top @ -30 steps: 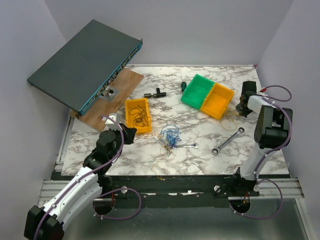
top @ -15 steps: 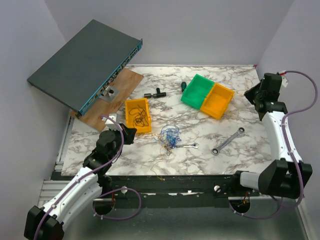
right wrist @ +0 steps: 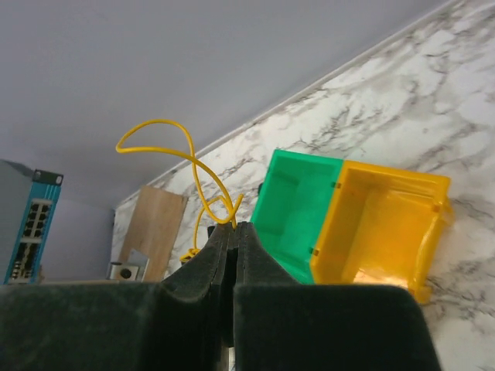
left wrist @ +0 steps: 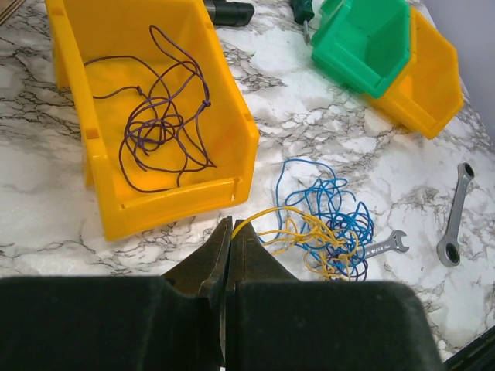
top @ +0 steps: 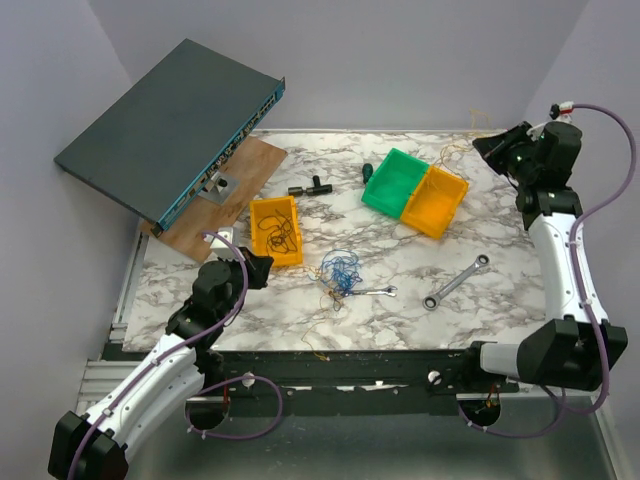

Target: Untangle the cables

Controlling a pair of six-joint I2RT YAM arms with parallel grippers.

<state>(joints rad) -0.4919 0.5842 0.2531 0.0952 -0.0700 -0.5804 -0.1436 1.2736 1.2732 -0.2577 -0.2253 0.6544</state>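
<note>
There were three bins (yellow bin [top: 254, 230], orange bin [top: 424, 222], green bin [top: 385, 205]), two wrenches (large wrench [top: 455, 282], small wrench [top: 375, 292]), one network switch [top: 165, 125], one wooden board [top: 235, 190] and two bunches of cables [top: 340, 268]

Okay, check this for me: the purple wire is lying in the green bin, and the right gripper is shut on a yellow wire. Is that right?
Not quite. The purple wire lies in the yellow bin, not in the green bin; the left wrist view shows it plainly. The rest holds: the right gripper is shut on a yellow wire.
</note>
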